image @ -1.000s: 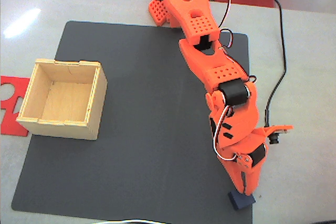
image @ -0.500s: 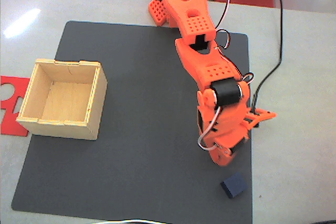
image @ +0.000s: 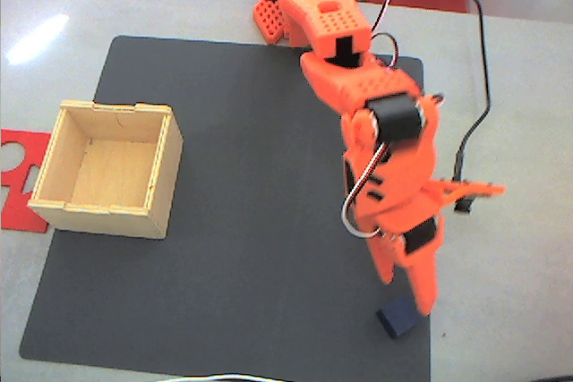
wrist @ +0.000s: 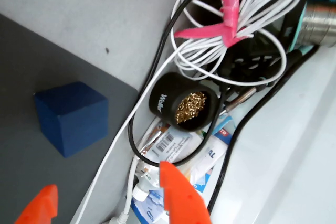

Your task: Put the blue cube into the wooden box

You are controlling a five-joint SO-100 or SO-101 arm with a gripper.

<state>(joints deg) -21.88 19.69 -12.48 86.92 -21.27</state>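
The blue cube (image: 397,320) lies on the dark mat near its front right corner in the fixed view. My orange gripper (image: 405,293) hangs just above and behind it, open, nothing between its fingers. In the wrist view the cube (wrist: 71,117) sits ahead of the two orange fingertips (wrist: 177,195), apart from both; the gripper (wrist: 105,205) is spread wide at the bottom edge. The wooden box (image: 166,182) stands open-topped at the mat's left side, far from the arm, and its inside is bare.
The dark mat (image: 233,230) covers most of the table. A flat red cut-out sheet (image: 16,176) lies left of the box. A black cable (image: 483,87) runs down the right. Past the mat edge, the wrist view shows white cables (wrist: 247,35) and a black tin (wrist: 163,98).
A second ago the gripper was down at the cube; it pulled back, leaving the cube nudged and turned a little to the left. Now it has swung round and reached toward the cube again.
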